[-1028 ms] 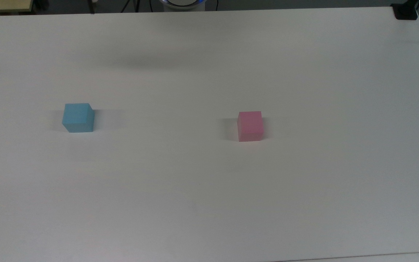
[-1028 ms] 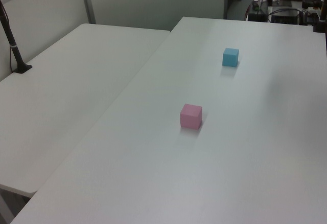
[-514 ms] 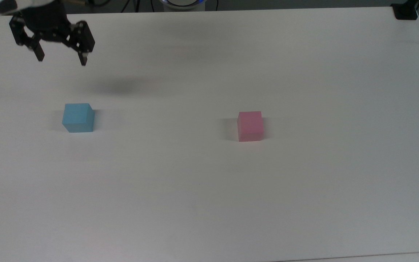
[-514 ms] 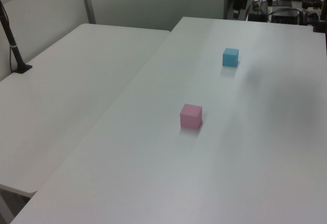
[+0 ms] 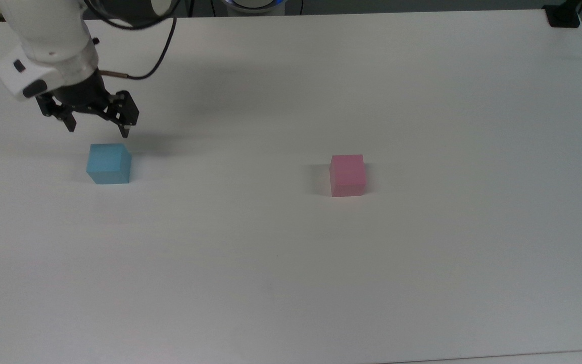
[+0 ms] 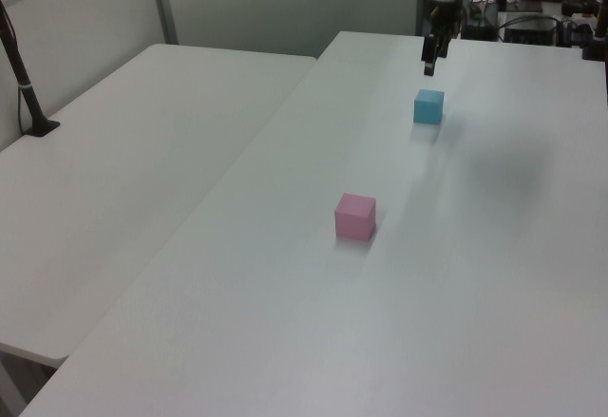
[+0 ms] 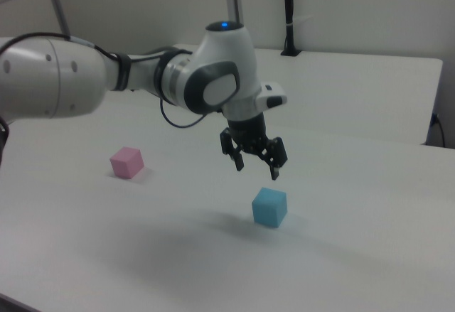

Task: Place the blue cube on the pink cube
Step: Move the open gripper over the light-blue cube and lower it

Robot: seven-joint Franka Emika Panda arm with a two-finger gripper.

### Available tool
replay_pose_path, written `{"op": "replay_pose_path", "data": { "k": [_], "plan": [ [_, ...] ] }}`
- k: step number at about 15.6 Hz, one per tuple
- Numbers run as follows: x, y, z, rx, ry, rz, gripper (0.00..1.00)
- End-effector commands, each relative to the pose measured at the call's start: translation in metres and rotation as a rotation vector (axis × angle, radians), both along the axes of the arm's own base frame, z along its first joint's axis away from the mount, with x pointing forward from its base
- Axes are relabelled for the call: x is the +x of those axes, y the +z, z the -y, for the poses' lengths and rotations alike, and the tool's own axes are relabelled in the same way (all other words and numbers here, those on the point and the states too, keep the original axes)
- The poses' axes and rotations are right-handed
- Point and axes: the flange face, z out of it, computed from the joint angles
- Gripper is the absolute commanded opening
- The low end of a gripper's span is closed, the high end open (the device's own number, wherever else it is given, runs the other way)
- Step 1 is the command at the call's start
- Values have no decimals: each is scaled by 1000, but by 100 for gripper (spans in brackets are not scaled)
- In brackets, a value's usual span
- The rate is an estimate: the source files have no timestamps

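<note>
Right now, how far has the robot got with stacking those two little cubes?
Nothing is stacked yet: the blue cube and the pink cube sit apart on the white table. In hand: the gripper hangs open just above the blue cube, not touching it. Left: lowering, grasping, carrying it over and setting it on the pink cube.

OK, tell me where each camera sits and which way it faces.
Top view: high, facing the arm's base; gripper open above blue cube, pink cube on the top view's right.
Left view: beside the table, looking along it; gripper at the far end.
Right view: low, opposite side; arm and gripper.
All share both cubes.
</note>
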Motion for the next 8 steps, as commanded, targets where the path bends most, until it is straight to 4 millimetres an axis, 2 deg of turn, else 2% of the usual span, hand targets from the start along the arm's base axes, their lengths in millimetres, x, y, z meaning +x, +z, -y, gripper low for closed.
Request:
{"op": "replay_pose_path", "data": {
  "k": [1, 3, 5, 8],
  "plan": [
    [2, -25, 2, -21, 26, -24, 100],
    [3, -29, 3, -29, 29, -17, 100],
    [4, -48, 4, -32, 34, -31, 100],
    [7, -62, 6, -47, 40, -35, 100]
  ]
}}
